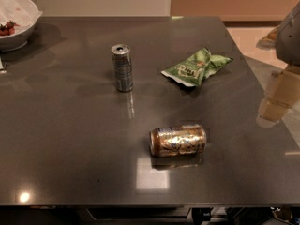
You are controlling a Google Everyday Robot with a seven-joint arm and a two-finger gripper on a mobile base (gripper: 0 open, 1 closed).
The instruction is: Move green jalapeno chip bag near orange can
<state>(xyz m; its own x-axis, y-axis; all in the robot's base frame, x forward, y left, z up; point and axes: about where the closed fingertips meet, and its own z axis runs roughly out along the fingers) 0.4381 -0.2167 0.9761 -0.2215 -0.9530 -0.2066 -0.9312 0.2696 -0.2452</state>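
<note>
The green jalapeno chip bag [196,67] lies flat and wrinkled on the dark table [70,139], right of centre toward the back. The orange can [178,140] lies on its side nearer the front, its silver rim to the left. The bag is well behind the can and slightly to its right, a clear gap apart. My gripper [276,102] hangs at the right edge of the view, over the table's right side, away from both the bag and the can. It holds nothing that I can see.
A slim silver-grey ribbed can [122,67] stands upright left of the bag. A white bowl [16,20] with red food sits at the back left corner. The table's right edge [262,93] runs close to my gripper.
</note>
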